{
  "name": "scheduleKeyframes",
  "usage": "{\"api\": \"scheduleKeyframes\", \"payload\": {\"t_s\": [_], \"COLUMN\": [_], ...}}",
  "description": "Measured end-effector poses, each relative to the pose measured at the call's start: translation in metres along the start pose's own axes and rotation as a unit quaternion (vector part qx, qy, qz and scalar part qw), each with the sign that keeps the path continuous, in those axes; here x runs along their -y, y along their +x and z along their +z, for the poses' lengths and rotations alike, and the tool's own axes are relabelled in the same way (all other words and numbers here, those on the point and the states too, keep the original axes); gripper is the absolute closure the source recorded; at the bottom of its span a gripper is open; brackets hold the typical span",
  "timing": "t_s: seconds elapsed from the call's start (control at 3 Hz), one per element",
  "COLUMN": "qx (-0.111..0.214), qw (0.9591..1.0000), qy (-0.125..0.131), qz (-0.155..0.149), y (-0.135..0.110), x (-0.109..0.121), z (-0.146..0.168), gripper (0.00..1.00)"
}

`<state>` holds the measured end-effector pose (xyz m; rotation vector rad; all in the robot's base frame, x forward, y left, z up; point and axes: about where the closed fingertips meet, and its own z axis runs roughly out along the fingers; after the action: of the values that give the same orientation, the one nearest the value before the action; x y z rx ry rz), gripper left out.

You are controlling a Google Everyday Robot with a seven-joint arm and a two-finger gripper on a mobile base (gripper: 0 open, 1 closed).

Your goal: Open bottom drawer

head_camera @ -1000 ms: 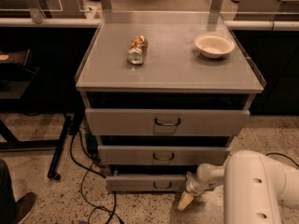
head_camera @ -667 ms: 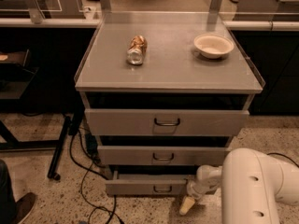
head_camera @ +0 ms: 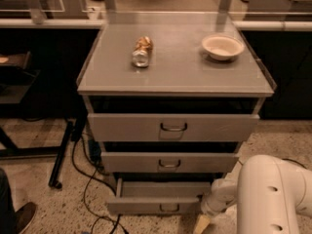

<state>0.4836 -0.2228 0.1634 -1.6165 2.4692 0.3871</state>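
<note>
Grey metal makes up the whole desk [head_camera: 185, 72], and the bottom drawer [head_camera: 156, 195] sits at its foot, lowest of the three fronts, already standing forward of the middle drawer [head_camera: 141, 163] so that some of its inside shows; its small dark wire handle [head_camera: 169, 208] hangs free at the middle of the front. The tool [head_camera: 202, 222] is low at the drawer's right front corner, well aside from the handle, on the end of the white arm [head_camera: 273, 194]; it is spread wide and pinching nothing, but I cannot tell whether it touches the front. Judging from that, the main risk is an off-centre pull; force at one corner could skew the drawer on its runners and jam it, or the tool could slip off the edge and lose the drawer. The bulky arm also stands close before the right end, so it may block the drawer's own path if it does not back away as it pulls. Dark cables [head_camera: 90, 177] trail on the floor just left of the drawer and could snag under it. A hard tug might jolt the desk; the crushed can [head_camera: 141, 51] lies on its side there and could roll, while the bowl [head_camera: 222, 46] sits near the right edge.
</note>
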Motion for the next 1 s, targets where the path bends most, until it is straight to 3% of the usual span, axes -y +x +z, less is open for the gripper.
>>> {"api": "scheduleKeyframes", "payload": {"t_s": [0.67, 1.0], "qx": [-0.014, -0.040], "qw": [0.9998, 0.9985], "qy": [-0.009, -0.037], "qz": [-0.009, 0.004], "y": [0.010, 0.044], "x": [-0.006, -0.043], "z": [0.002, 0.007], "gripper": [0.00, 0.00]}}
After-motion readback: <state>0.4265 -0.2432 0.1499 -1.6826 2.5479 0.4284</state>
